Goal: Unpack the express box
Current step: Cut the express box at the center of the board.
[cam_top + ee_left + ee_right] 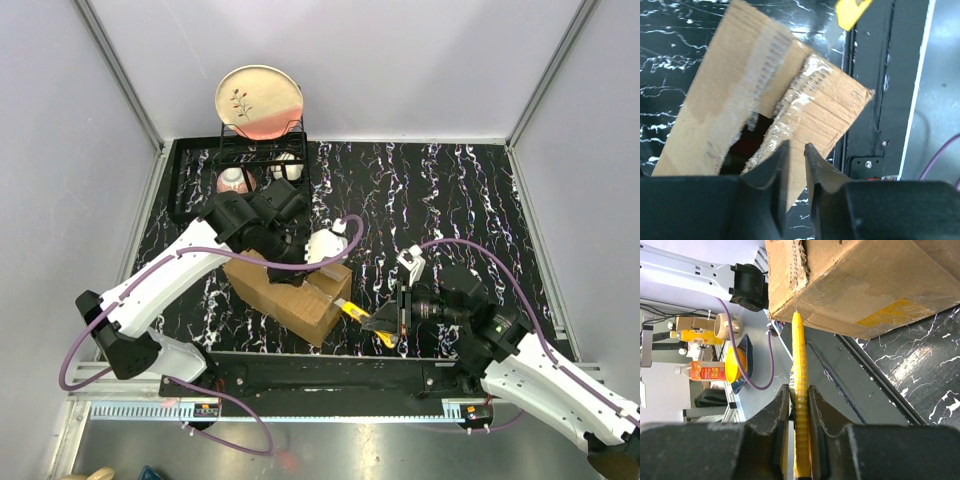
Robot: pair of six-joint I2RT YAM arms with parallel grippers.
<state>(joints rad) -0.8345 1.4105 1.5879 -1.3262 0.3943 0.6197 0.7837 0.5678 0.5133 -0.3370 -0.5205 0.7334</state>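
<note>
Rack [245, 165] at back left of black marbled table [450, 200], well clear of box: one plate [259, 100] upright on top, two bowls [233, 180] beneath.
One express box [300, 300] near front edge, centre, between both arms; tape seam split, dark gap showing.
Far part of box top hidden under left arm.
One yellow utility knife [799, 340], tip at box's right end.
Left gripper [793, 150] over box top, fingers [777, 167] barely parted, nothing seen pinched; contact with cardboard unclear.
Right gripper [799, 390] clamped on knife handle, just right of box.
</note>
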